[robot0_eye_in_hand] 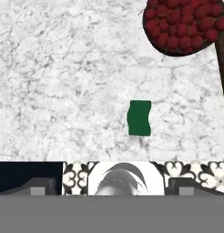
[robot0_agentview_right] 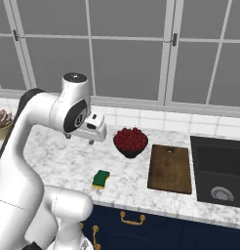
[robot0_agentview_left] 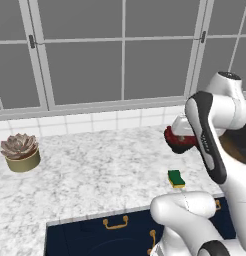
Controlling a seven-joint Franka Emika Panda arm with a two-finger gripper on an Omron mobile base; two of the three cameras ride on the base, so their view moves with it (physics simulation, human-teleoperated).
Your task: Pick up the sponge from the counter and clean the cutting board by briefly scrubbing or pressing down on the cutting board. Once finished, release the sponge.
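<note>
the sponge [robot0_eye_in_hand: 140,118] looks light and squashy, so the spread end effector [robot0_agentview_right: 79,139] should pinch its long sides.

Grey-paned windows [robot0_agentview_right: 127,53] above white tiled backsplash [robot0_agentview_right: 156,118]

Sponge [robot0_eye_in_hand: 140,118] on marbled counter [robot0_eye_in_hand: 63,82]

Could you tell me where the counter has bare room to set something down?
The widest free patch of the counter lies between the succulent pot and the sponge. It gets crowded to the right: the bowl of red fruit, the cutting board and the sink stand close together. The gripper hangs above, jaws open.
</note>
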